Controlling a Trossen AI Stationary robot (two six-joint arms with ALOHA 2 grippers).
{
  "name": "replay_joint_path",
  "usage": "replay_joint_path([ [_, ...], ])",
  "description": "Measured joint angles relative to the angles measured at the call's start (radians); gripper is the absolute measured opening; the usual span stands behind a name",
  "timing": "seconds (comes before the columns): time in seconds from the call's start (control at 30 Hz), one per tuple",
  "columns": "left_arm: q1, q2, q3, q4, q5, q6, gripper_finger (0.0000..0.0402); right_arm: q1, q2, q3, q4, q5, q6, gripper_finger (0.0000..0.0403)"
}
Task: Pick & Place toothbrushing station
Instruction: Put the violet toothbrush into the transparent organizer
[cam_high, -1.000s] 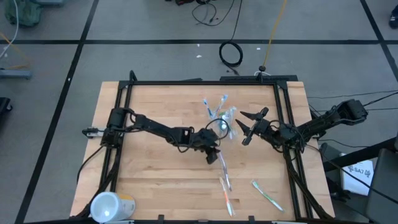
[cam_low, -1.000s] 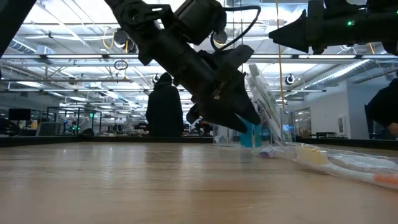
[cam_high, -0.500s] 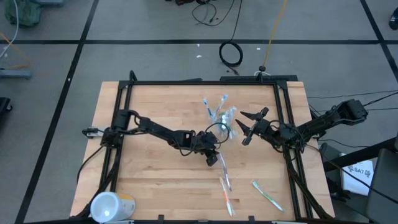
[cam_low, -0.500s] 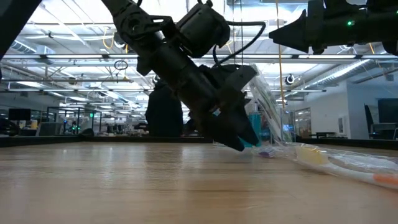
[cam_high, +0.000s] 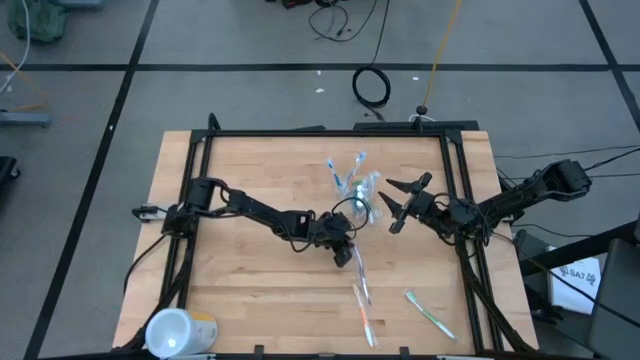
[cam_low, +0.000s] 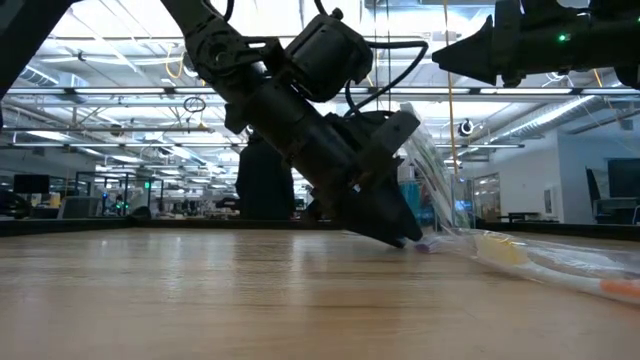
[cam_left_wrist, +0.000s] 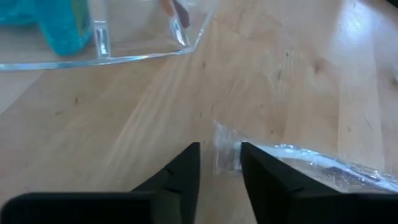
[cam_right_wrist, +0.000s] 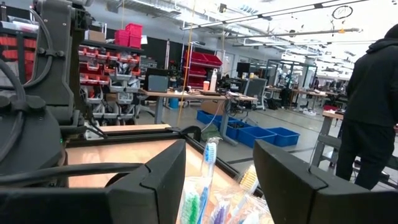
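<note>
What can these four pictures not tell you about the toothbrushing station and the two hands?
- High view: left hand covers the wrapped toothbrush's end; grip unclear.
- Left wrist view: the wrapper runs off the edge; handle colour hidden.
- Low view: left arm hides the clear cup.
- High view: tube lettering too small.

Even, bright overhead light falls on the worktop (cam_high: 250, 160) with only faint shadows, ceiling strip lights (cam_low: 110, 60) glare behind a silhouetted arm in the low view, and the left wrist view is soft and blurred close up.
</note>
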Motion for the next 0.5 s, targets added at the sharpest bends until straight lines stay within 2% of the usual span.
replay_joint_path([
  [0.4,0.000,0.001,-0.001,-0.003,0.004,0.018,0.0012,0.000,0.000,0.000,0.000,0.000,0.000,0.0183],
  [0.5,0.000,0.001,-0.001,0.005,0.005,0.030,0.0006,0.000,0.000,0.000,0.000,0.000,0.000,0.0183],
])
